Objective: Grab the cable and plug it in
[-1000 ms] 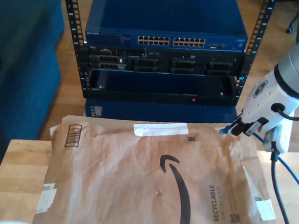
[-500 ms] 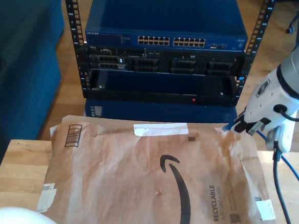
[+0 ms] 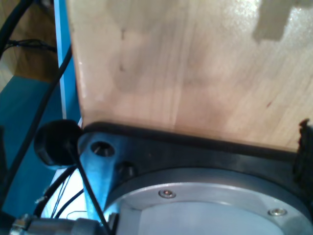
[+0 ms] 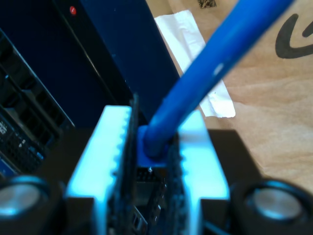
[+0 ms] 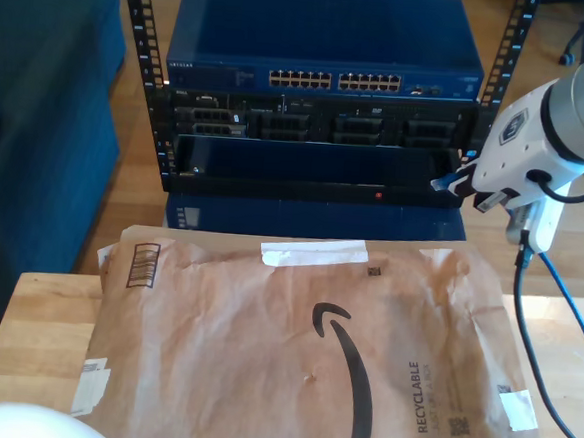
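One end of the cable (image 4: pixel 215 63) is pinched in my second hand (image 5: pixel 462 187), right of frame before the rack (image 5: pixel 318 131). Next: align with a port. First hand is open.

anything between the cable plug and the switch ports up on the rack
Nothing visible blocks it. My second end effector holds the cable by its plug, off the paper mailer, with open air up to the switch ports.
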You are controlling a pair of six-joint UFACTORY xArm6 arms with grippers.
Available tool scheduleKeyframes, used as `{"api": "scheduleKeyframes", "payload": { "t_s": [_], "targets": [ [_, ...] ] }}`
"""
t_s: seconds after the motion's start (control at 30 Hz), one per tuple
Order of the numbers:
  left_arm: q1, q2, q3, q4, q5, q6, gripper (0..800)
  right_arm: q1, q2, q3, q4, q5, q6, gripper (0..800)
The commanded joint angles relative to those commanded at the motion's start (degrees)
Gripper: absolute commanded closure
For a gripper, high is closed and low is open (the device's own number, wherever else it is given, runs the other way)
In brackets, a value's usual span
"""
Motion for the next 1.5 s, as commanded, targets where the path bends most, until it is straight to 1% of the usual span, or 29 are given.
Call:
{"api": "scheduleKeyframes", "payload": {
  "t_s": [0.1,0.27,0.37,0.5,0.53,0.67,0.83,1.07,1.27,1.4,1.5],
  "targets": [
    [0.0,0.0,0.0,0.0,0.0,-0.1,2,0.1,0.3,2.3,-4.1,-3.9,-0.1,800],
    [0.0,0.0,0.0,0.0,0.0,0.0,2,1.3,1.8,7.8,-9.4,-15.2,-0.1,800],
    [0.0,0.0,-0.1,0.0,0.0,-0.1,1,1.3,4.5,6.7,-11.4,-20.0,0.2,800],
    [0.0,0.0,-0.1,0.0,0.0,0.0,1,1.4,7.6,8.1,-13.5,-34.3,0.0,800],
    [0.0,0.0,0.0,0.0,0.0,-0.1,2,1.4,8.0,8.1,-13.6,-36.1,0.0,800],
    [0.0,0.0,0.0,0.0,0.0,-0.1,2,1.5,9.0,7.7,-15.6,-37.5,0.1,800],
    [0.0,0.0,-0.1,0.0,0.0,-0.1,1,1.5,9.1,8.2,-15.6,-41.3,0.1,800],
    [0.0,0.0,0.0,0.0,0.0,0.0,1,1.4,8.8,9.0,-16.0,-41.8,-0.3,800],
    [0.0,0.0,0.0,0.0,0.0,0.0,1,2.3,9.1,8.4,-19.2,-41.8,-0.3,800],
    [0.0,0.0,-0.1,0.0,0.0,-0.1,2,4.2,9.6,8.4,-19.4,-43.3,0.0,800],
    [0.0,0.0,0.0,0.0,0.0,-0.1,1,4.4,9.8,9.6,-22.5,-44.7,0.0,800]
  ]
}}
